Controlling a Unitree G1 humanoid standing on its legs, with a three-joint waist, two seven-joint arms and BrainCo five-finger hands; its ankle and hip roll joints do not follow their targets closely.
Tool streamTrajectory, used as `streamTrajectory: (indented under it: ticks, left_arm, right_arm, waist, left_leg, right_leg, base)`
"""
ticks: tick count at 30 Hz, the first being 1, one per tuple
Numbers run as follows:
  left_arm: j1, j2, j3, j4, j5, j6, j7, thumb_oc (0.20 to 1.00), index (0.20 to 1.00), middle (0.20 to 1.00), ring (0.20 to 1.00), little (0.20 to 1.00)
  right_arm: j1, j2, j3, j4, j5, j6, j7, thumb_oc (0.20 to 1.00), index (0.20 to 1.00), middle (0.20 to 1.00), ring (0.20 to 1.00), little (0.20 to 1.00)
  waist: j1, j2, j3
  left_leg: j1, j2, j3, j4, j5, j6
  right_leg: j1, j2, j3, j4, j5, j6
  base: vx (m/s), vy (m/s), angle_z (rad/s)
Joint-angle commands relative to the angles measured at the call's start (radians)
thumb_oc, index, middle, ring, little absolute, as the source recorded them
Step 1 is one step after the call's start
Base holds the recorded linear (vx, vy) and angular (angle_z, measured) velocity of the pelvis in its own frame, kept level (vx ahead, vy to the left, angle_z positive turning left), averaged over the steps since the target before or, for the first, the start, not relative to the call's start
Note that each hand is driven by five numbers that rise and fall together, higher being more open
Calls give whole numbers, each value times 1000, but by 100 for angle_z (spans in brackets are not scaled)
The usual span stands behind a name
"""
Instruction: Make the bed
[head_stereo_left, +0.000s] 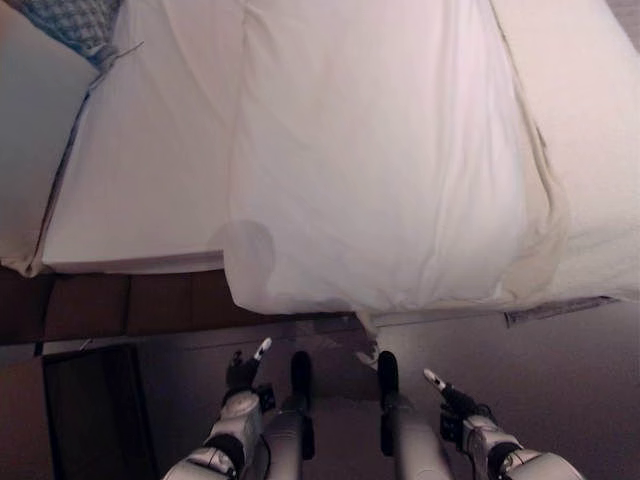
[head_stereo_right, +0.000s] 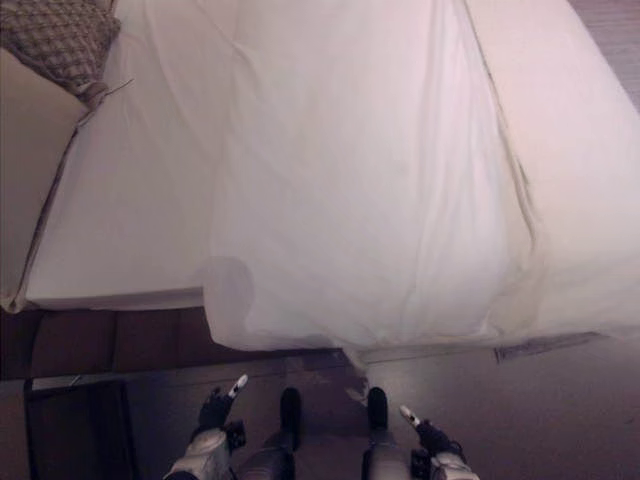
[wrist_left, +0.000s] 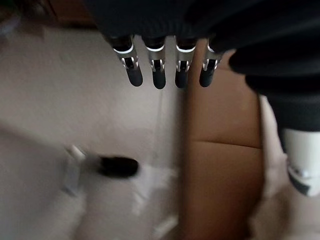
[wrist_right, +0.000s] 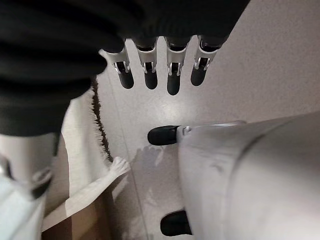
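Hanging low over the floor (head_stereo_left: 560, 400), left hand (head_stereo_left: 243, 372) and right hand (head_stereo_left: 452, 397) both empty with fingers straight, white sheet (head_stereo_left: 390, 170) draped over bed (head_stereo_left: 140, 200) ahead of both hands, patterned pillow (head_stereo_right: 60, 40) far beyond left hand.

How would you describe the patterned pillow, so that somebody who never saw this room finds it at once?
Start from the bed, covered by a white duvet that hangs over its near edge. Follow the bed to its far left corner, where the patterned pillow lies. It is the only dark, checked piece among plain white linen.
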Motion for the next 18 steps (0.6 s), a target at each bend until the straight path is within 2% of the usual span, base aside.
streamTrajectory:
  ticks: [1, 3, 6, 8, 10, 11, 13, 18]
  left_arm:
    - [26, 23, -54, -84, 101, -59, -47, 1000, 1000, 1000, 1000, 1000]
    - [90, 85, -132, -199, 206, -68, -111, 1000, 1000, 1000, 1000, 1000]
    - [158, 197, -164, -367, 241, -108, -189, 1000, 1000, 1000, 1000, 1000]
    - [169, 261, -198, -469, 220, -130, -268, 1000, 1000, 1000, 1000, 1000]
    - [128, 305, -246, -540, 104, -132, -397, 1000, 1000, 1000, 1000, 1000]
    - [128, 305, -246, -541, 104, -132, -397, 1000, 1000, 1000, 1000, 1000]
    - [73, 341, -296, -600, 56, -125, -476, 1000, 1000, 1000, 1000, 1000]
    - [-90, 374, -373, -688, -64, -102, -592, 1000, 1000, 1000, 1000, 1000]
  right_arm:
    - [25, -21, -11, -64, -4, -33, 18, 1000, 1000, 1000, 1000, 1000]
    - [49, -35, -3, -126, -18, -51, 18, 1000, 1000, 1000, 1000, 1000]
    - [114, -68, 43, -322, -22, -71, 46, 1000, 1000, 1000, 1000, 1000]
    - [150, -113, 77, -475, -1, -82, 79, 1000, 1000, 1000, 1000, 1000]
    - [153, -182, 123, -615, 36, -101, 132, 1000, 1000, 1000, 1000, 1000]
    - [153, -182, 123, -615, 36, -101, 132, 1000, 1000, 1000, 1000, 1000]
    - [127, -220, 147, -693, 80, -114, 178, 1000, 1000, 1000, 1000, 1000]
    - [5, -267, 195, -755, 162, -120, 272, 1000, 1000, 1000, 1000, 1000]
  waist:
    - [17, -10, -2]
    - [19, -10, -2]
    - [15, -14, 1]
    - [10, -17, 1]
    - [-1, -21, -3]
    - [-1, -21, -3]
    - [-9, -22, -4]
    - [-19, -27, 11]
  left_leg:
    - [-25, 6, 14, 31, -26, -31]
    - [-23, 7, 12, 29, -27, -31]
    - [-22, 9, 11, 30, -25, -33]
    - [-22, 11, 13, 29, -26, -33]
    - [-22, 14, 17, 27, -23, -35]
    - [-22, 14, 17, 27, -24, -35]
    - [-28, 17, 22, 30, -23, -37]
    - [-56, 16, 32, 56, -27, -40]
  right_leg:
    - [-42, -27, 31, -23, 67, 47]
    - [-39, -25, 29, -23, 64, 49]
    - [-39, -22, 29, -19, 58, 49]
    - [-40, -21, 28, -17, 56, 51]
    - [-44, -20, 30, -13, 55, 53]
    - [-44, -20, 30, -13, 55, 53]
    - [-56, -18, 32, -3, 53, 52]
    - [-100, -7, 41, 30, 51, 51]
  base:
    - [7, -36, 13]
    - [9, -22, 5]
    - [0, 0, 0]
    - [0, 0, 0]
    - [0, 0, 0]
    - [0, 0, 0]
    - [0, 0, 0]
    - [-49, 2, -2]
